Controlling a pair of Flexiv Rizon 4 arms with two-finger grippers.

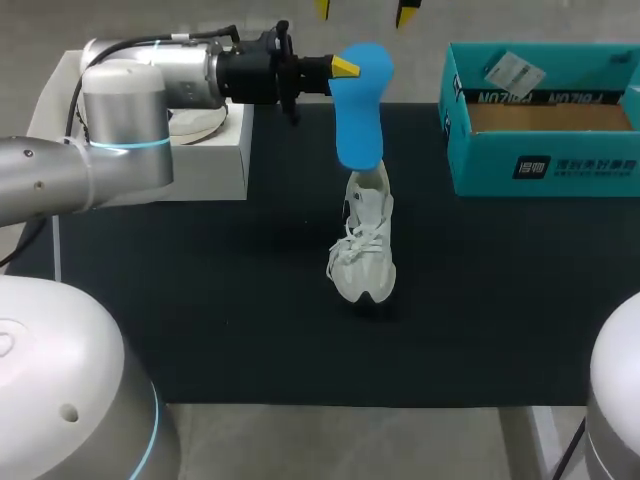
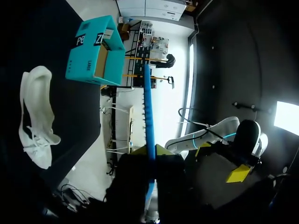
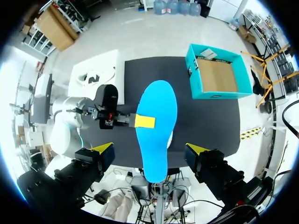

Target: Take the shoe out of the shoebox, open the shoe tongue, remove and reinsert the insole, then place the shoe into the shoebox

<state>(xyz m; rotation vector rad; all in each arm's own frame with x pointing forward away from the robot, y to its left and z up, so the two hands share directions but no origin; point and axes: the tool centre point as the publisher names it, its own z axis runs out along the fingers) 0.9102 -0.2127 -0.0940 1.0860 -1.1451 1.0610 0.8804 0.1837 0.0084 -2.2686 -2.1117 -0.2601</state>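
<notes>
desk (image 1: 200, 330) is seen carrying the open teal shoebox (image 1: 540, 165) at its far right corner and the white shoe (image 1: 365, 250) near its middle. the blue insole (image 1: 360, 110) is clamped above the shoe by the left tool (image 1: 345, 68). the right tool (image 3: 150, 149) is held spread wide, high overhead.

My fingers (image 2: 164, 150) pinch a thin blue foam insole (image 2: 148, 116) edge-on. Off to one side, a white laced sneaker (image 2: 35, 116) and a teal cardboard shoebox (image 2: 88, 53) sit on the black counter (image 2: 74, 112).
</notes>
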